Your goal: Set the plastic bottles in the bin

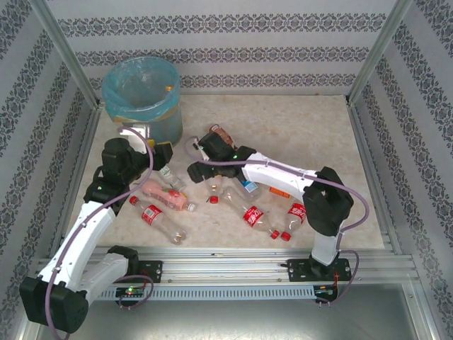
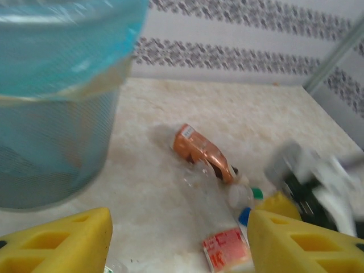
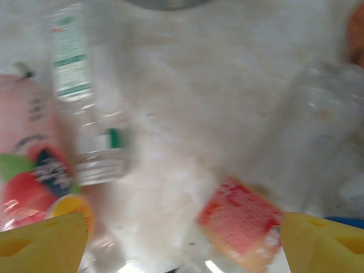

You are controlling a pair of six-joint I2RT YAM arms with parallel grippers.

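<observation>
Plastic bottles (image 1: 258, 218) are lying scattered over the pale marbled desk (image 1: 304, 127), which patterned walls (image 1: 233, 28) are enclosing. The bin (image 1: 141, 88) is standing just ahead of the left hand (image 1: 161, 151), the nearer one.

From the left wrist, this hand (image 2: 179, 239) is hanging released and empty. The bin is ahead-left, and an orange-brown bottle (image 2: 199, 151) is ahead, slanting rightward.

From the right wrist, the right hand (image 3: 185, 242) is gaping empty above a red-labelled bottle (image 3: 242, 224), which is lying slantwise nearer its right side.
</observation>
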